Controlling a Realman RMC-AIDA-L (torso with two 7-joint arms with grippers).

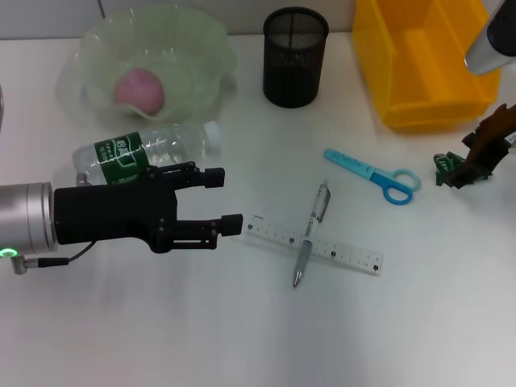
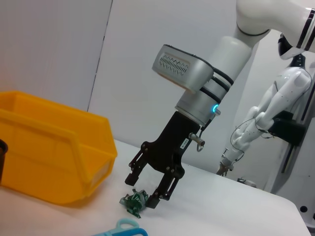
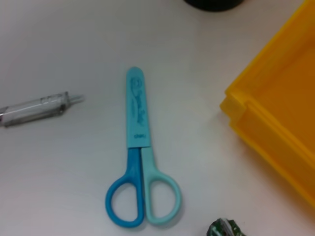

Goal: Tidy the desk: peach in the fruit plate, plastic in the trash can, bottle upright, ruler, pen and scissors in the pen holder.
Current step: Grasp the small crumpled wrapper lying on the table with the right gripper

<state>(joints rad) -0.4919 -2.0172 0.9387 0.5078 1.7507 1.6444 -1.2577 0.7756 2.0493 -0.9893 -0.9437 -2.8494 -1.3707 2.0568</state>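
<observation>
1. My left gripper (image 1: pixel 232 200) hovers low over the table (image 1: pixel 242 339) at about 9 o'clock of the desk, its two black fingers spread wide with nothing between them, tips pointing toward 3 o'clock
2. The bottle (image 1: pixel 149 151) lies on its side just beyond my left gripper, at its 12 o'clock, cap toward the pen holder
3. The peach (image 1: pixel 139 89) sits inside the pale green fruit plate (image 1: pixel 201 48) at 11 o'clock of the desk
4. The black mesh pen holder (image 1: pixel 295 56) stands upright at 12 o'clock, with nothing seen inside it
5. The clear ruler (image 1: pixel 347 256) lies flat near the desk's middle, and the pen (image 1: pixel 310 234) lies across it, tip toward 6 o'clock
6. The scissors (image 1: pixel 372 174) lie closed in their blue sheath at 3 o'clock of the pen, handles toward my right side; in my right wrist view the scissors (image 3: pixel 139 160) lie flat beside the bin
7. My right gripper (image 2: pixel 142 189) is down at the table at 3 o'clock of the desk, its fingers parted and straddling the crumpled green plastic (image 2: pixel 134 201), one finger touching it; whether it grips I cannot tell
8. The yellow trash can (image 1: pixel 419 105) stands at 1 o'clock, just beyond the plastic
</observation>
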